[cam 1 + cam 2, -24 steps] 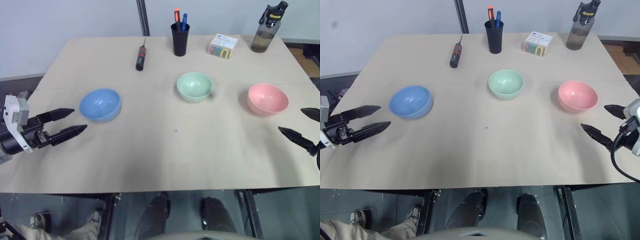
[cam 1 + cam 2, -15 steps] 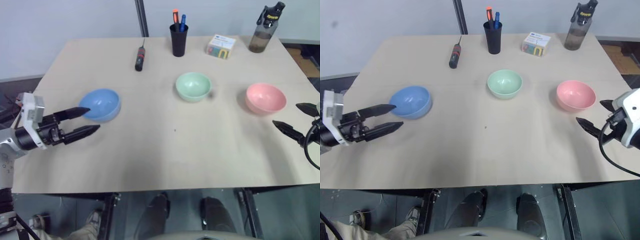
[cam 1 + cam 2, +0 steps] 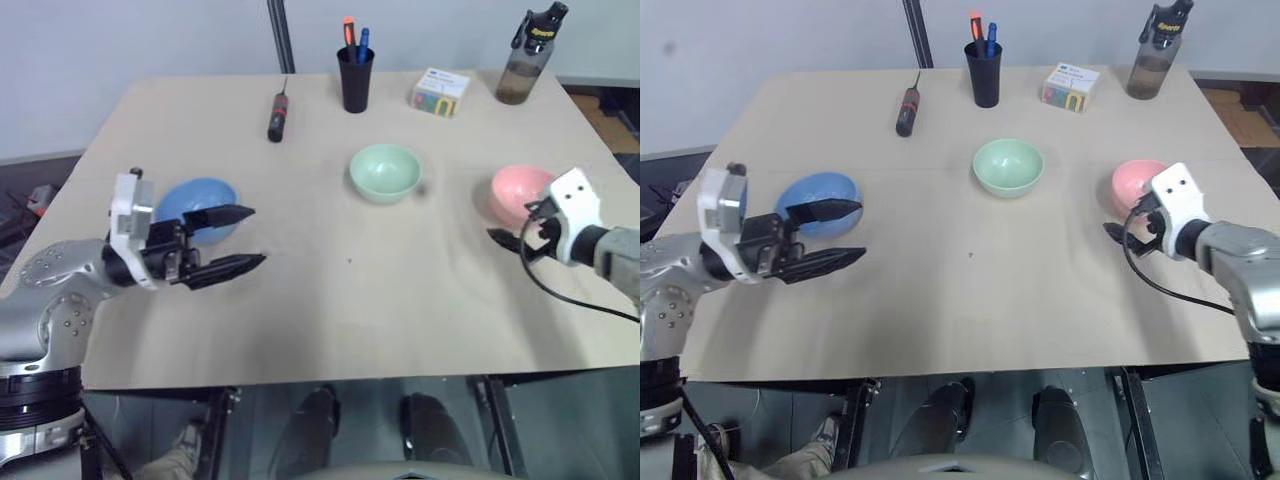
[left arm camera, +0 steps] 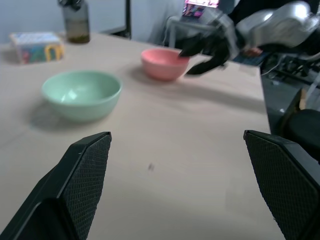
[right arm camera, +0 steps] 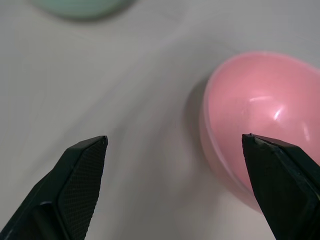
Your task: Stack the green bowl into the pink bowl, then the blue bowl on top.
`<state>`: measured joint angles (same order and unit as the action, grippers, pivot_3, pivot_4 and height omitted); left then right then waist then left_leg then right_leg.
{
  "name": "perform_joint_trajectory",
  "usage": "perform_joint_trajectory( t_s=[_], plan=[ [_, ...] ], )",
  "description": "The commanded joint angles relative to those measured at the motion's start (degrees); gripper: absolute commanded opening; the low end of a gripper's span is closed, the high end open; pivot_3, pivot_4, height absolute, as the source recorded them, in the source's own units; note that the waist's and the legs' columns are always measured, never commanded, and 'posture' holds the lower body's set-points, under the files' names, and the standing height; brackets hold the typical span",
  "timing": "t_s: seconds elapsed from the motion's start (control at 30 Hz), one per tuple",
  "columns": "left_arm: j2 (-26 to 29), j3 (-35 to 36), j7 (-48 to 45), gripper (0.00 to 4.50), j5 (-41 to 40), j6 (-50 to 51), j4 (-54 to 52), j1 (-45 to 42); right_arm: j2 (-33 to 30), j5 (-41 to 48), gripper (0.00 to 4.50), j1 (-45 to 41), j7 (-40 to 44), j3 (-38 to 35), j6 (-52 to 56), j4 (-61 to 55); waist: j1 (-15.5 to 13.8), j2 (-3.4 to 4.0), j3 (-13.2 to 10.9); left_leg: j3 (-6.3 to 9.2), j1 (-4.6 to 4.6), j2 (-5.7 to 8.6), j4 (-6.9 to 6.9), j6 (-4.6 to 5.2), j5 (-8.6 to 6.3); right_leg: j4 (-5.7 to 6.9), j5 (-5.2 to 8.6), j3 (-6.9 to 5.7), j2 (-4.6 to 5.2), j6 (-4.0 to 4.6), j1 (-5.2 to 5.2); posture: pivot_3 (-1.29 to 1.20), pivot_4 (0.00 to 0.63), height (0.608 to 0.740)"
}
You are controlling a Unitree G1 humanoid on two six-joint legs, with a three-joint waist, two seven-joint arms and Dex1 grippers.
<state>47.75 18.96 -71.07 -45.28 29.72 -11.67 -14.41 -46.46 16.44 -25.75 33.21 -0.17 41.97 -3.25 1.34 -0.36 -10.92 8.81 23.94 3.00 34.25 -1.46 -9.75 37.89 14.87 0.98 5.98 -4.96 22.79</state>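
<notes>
- The table [image 3: 330, 320] is a big pale board, and its near half has lots of bare room.
- The blue bowl [image 3: 190, 200] sits on the left side, not far from the table's left edge.
- The green bowl [image 3: 385, 172] sits in the middle, standing alone with bare table all around it.
- The pink bowl [image 3: 515, 190] sits on the right side, near the right edge, well apart from the green bowl.
- All three bowls stand upright with nothing inside them.
- The left gripper [image 3: 238, 237] points sideways across the table toward the right. Its two black fingers are spread wide with nothing between them. One finger reaches across in front of the blue bowl.
- The right gripper [image 5: 175, 145] is just beside the pink bowl, on its near side. Its fingers are also spread wide and hold nothing. In the right wrist view one finger lies over the pink bowl's rim.
- Along the far edge stand a screwdriver [image 3: 280, 117], a black cup [image 3: 356, 82] with pens, a small box [image 3: 441, 92] and a bottle [image 3: 524, 62].
- These far things are well apart from the bowls.
</notes>
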Motion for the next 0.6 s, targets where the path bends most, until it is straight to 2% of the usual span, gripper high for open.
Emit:
perform_joint_trajectory(
  t_s=[0.03,0.07,0.1,0.23,0.33,0.4,0.6],
  plan=[
    [-0.22,0.99,1.88,4.50,-2.23,1.02,-4.37,0.79,1.14,-5.58,3.87,-5.14,-0.52,2.84,-6.24,8.96,0.29,0.01,-0.01,-0.01,0.00,0.00,0.00,0.00,0.00,0.00,0.00,0.01,0.00,0.00,0.01,0.00,0.150,0.740],
    [-0.28,1.56,2.30,4.50,-2.36,1.12,-4.92,1.58,1.41,-6.67,3.41,-6.43,-0.24,3.51,-7.50,11.40,0.59,0.01,-0.01,-0.05,0.00,0.01,-0.01,0.00,0.00,0.01,-0.01,0.06,0.00,-0.01,0.03,0.00,0.150,0.740],
    [-0.43,2.08,2.89,4.50,-2.73,1.38,-5.45,2.21,1.45,-7.61,2.76,-7.37,0.10,3.91,-8.90,13.22,0.67,0.01,-0.01,-0.06,-0.01,0.01,-0.01,0.00,0.00,0.02,-0.01,0.07,0.00,-0.01,0.03,0.00,0.150,0.740],
    [-1.21,2.60,4.84,4.50,-3.41,1.68,-7.30,3.63,1.39,-10.10,1.94,-9.17,1.45,5.14,-13.14,16.79,1.04,0.01,-0.01,-0.11,-0.02,-0.02,-0.02,0.00,0.00,0.03,-0.01,0.10,-0.04,-0.01,0.05,0.00,0.150,0.740],
    [-1.73,2.55,6.73,4.50,-3.55,1.62,-8.10,3.89,1.64,-11.48,0.93,-9.26,3.63,6.02,-15.77,15.69,1.04,0.01,-0.01,-0.18,-0.07,-0.03,0.01,0.01,0.00,0.07,-0.04,0.17,-0.05,-0.05,0.05,0.00,0.150,0.740],
    [-2.10,2.32,7.90,4.50,-3.39,1.67,-8.14,3.67,1.24,-11.07,0.48,-8.26,6.41,6.68,-15.87,11.40,1.03,0.01,-0.01,-0.18,-0.08,-0.03,0.01,0.01,0.00,0.08,-0.04,0.18,-0.05,-0.05,0.05,0.00,0.150,0.740],
    [-2.70,1.20,10.06,4.50,-2.72,1.69,-7.95,3.26,0.53,-6.98,0.48,-3.58,14.37,8.02,-11.19,-7.26,1.03,0.01,-0.01,-0.19,-0.08,-0.07,0.01,0.01,0.00,0.07,-0.05,0.21,-0.08,-0.06,0.05,0.00,0.150,0.740]
  ],
)
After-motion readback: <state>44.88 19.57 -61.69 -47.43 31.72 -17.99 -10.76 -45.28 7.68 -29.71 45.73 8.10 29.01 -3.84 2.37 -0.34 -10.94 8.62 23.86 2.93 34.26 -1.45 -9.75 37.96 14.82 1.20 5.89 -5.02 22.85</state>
